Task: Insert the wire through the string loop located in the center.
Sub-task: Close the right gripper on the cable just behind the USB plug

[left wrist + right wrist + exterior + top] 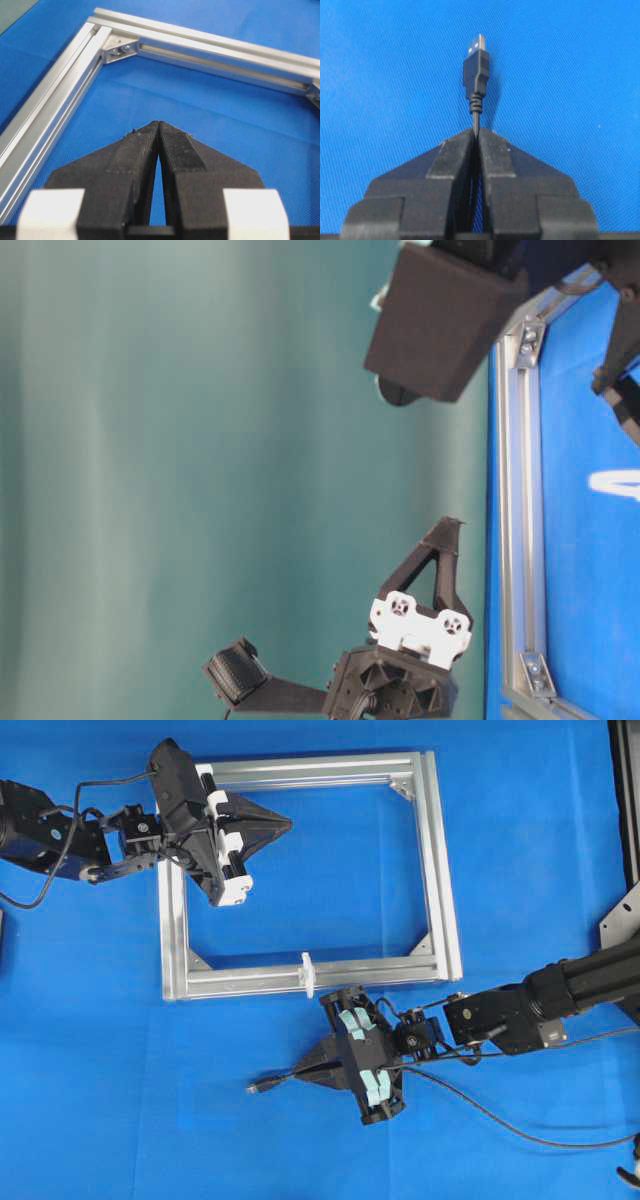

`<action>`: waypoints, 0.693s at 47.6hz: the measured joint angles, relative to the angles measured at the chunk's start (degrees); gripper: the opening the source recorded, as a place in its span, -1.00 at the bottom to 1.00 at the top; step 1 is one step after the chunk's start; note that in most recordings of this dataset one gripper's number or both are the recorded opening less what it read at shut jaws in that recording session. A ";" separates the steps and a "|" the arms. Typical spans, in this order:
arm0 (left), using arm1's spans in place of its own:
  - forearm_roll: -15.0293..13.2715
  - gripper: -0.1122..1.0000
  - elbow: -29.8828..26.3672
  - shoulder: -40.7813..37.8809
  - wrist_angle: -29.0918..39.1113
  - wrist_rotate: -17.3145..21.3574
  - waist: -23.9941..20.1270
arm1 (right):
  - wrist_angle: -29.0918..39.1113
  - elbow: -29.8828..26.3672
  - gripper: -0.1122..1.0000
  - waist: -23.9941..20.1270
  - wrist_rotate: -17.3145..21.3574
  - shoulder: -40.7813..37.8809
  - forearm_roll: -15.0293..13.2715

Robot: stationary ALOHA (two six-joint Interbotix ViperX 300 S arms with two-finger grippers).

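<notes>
The wire (476, 70) is a thin black cable ending in a USB plug. My right gripper (476, 131) is shut on it just behind the plug, which sticks out ahead of the fingertips. Overhead, that gripper (300, 1072) sits below the silver frame (435, 870), with the plug (258, 1087) pointing left and the cable trailing off right. The string loop (308, 973), small and white, sits on the middle of the frame's near bar, just above the right gripper. My left gripper (287, 822) hangs shut and empty over the frame's upper left, its tips (158, 123) touching.
The rectangular frame lies flat on the blue mat, with grey brackets (120, 48) in its corners. The slack cable (500, 1120) curves toward the right edge. A black stand (625, 800) runs along the far right. The frame's bar (515, 490) shows in the table-level view.
</notes>
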State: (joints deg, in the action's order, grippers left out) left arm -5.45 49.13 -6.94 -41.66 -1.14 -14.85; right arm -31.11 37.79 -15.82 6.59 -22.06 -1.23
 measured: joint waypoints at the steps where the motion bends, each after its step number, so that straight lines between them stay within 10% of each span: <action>1: 0.00 -0.80 0.00 0.00 0.00 0.00 0.00 | 0.26 0.00 -0.83 0.00 0.00 0.18 0.00; 33: 0.00 -0.80 0.00 -0.09 -0.09 0.00 0.00 | 13.80 0.00 -0.83 0.00 -0.53 12.22 -0.09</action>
State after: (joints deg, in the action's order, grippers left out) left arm -5.45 49.13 -7.03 -41.75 -1.14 -14.85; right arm -17.31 37.79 -15.82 6.06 -9.84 -1.32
